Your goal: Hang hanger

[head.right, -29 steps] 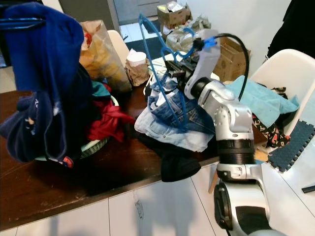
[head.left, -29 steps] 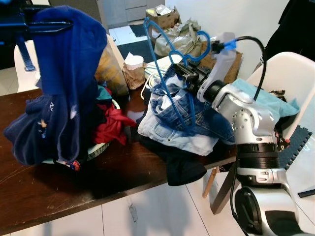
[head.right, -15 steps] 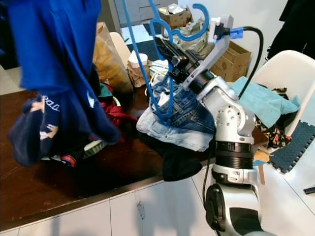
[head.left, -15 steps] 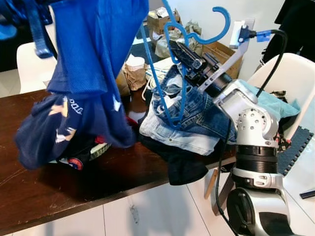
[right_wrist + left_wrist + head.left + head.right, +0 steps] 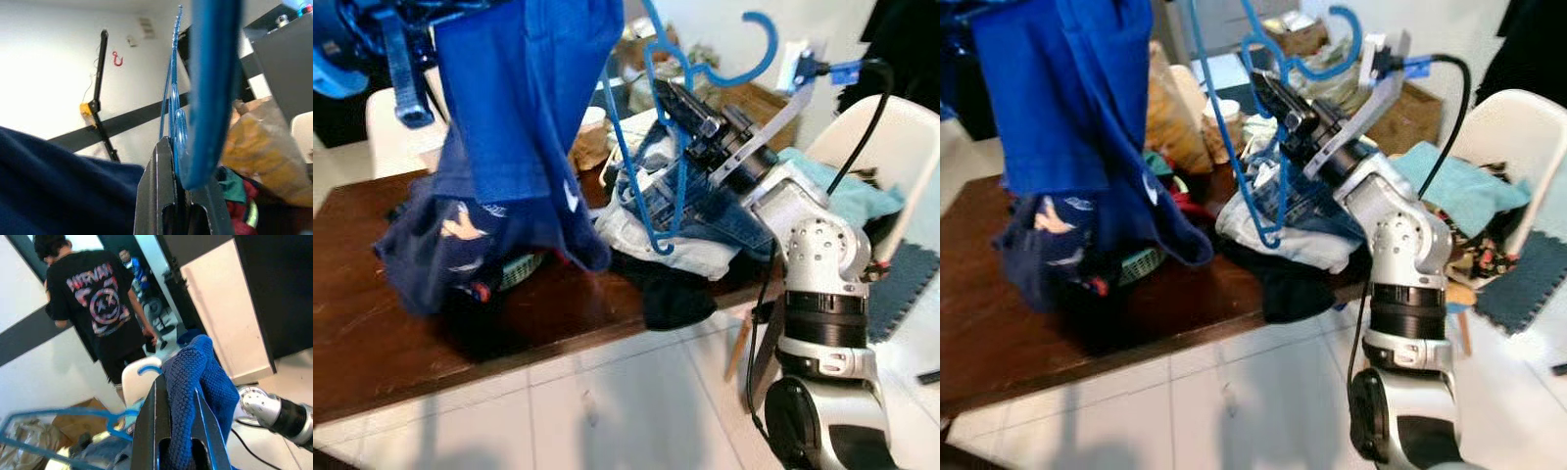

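Presently, head views: right gripper (image 5: 690,108) clamped on blue hanger (image 5: 651,147), raised at 1 o'clock over wooden table (image 5: 372,333). Left wrist view: left gripper (image 5: 178,431) pinching blue garment (image 5: 200,377). Right wrist view: hanger gripped. Neither threaded nor hung yet.

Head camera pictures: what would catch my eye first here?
A big blue garment hangs high from the left end effector, over a wooden table heaped with clothes. Beside it, the right end effector holds up a blue hanger above a pair of jeans.
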You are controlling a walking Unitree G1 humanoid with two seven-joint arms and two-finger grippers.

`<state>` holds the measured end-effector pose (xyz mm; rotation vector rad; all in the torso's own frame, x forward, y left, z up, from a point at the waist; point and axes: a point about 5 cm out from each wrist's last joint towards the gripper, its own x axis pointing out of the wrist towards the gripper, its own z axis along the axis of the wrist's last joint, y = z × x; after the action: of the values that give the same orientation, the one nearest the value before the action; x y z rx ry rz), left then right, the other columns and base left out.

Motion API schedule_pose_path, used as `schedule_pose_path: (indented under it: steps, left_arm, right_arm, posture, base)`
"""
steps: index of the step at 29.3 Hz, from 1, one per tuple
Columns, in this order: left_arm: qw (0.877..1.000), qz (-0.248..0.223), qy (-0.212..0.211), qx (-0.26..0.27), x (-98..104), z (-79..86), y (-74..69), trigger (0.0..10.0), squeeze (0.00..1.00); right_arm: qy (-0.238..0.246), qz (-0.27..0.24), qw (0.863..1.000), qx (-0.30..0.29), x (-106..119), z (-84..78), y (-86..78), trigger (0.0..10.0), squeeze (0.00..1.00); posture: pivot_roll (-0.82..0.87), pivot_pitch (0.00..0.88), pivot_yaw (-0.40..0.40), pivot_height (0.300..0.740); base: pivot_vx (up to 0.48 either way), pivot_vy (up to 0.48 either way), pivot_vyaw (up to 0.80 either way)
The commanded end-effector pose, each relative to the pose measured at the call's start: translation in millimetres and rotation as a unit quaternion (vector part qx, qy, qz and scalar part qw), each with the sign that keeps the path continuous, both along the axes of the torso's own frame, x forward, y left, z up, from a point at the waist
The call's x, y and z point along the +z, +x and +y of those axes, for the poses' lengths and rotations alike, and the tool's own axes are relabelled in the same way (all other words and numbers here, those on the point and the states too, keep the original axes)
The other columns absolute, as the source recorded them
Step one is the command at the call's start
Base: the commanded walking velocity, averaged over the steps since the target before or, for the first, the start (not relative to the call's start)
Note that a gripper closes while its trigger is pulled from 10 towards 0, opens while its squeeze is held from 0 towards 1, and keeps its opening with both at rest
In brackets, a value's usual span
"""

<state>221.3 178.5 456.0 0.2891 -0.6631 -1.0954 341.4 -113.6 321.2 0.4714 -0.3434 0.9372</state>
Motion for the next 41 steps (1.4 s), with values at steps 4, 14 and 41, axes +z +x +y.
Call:
schedule_pose_path:
  steps: [4, 14, 41]
  left_arm:
    - [1.0, -0.001, -0.012, 0.008, 3, -0.4, 0.6, 10.0, 0.0]
    - [0.998, 0.048, -0.022, 0.027, -27, -13.6, 26.0, 10.0, 0.0]
    - [0.872, 0.324, 0.005, 0.366, -283, 29.7, 98.7, 10.0, 0.0]
  right_arm:
    - [-0.003, -0.015, 1.0, 0.015, 5, 5.6, -4.5, 10.0, 0.0]
    - [-0.026, 0.031, 0.998, -0.051, -9, 1.8, 11.5, 10.0, 0.0]
    - [-0.195, 0.099, 0.919, -0.328, -61, -51.2, 41.3, 10.0, 0.0]
  posture:
    - [-0.03, 0.052, 0.099, 0.74]
    - [-0.04, 0.056, 0.099, 0.74]
    - [-0.09, 0.056, 0.074, 0.74]
  base:
    - [-0.375, 0.0, 0.0]
    - [-0.374, 0.0, 0.0]
    - [-0.11, 0.0, -0.74]
